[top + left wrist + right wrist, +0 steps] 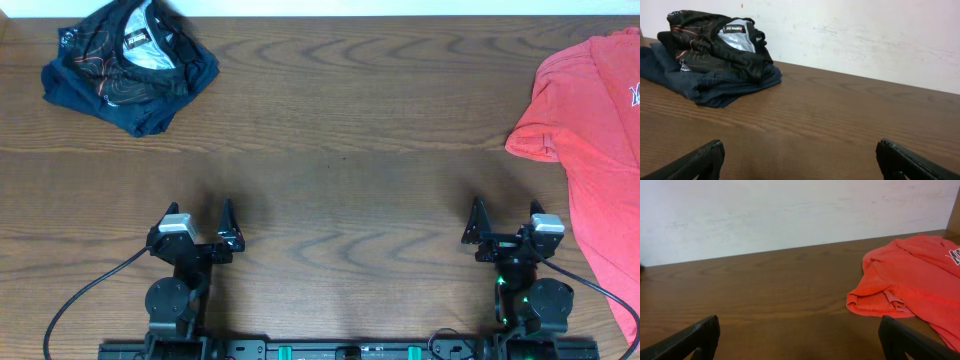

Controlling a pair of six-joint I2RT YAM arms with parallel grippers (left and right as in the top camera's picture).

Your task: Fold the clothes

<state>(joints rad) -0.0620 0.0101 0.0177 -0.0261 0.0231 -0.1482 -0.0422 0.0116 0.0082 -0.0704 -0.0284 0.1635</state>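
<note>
I have both sets of jaws standing wide and empty at the near edge of the counter [340, 150], the left arm [180, 262] near the left end and the right arm [525, 265] near the right.

The T-shirt [600, 130] lies along the right edge of the counter, from the far right corner down towards the near edge. Part of it runs out of the overhead view. One sleeve [875, 302] points in towards the middle of the counter, its hem a little rucked. A scrap of white lettering [634, 95] shows at the edge of the frame. It is not yet spread flat enough to fold.

I judge it light, limp cotton. It will sag from any pinch, drag on the wood without sliding freely, and bunch if pushed. There is nothing to break.

I would take it at doubled cloth, the sleeve hem or a shoulder seam, with the jaws coming down low over the counter. The right arm is the nearer. The left is well apart from it.

The dark garment [130, 65], heaped at the far left corner, I leave alone.
</note>
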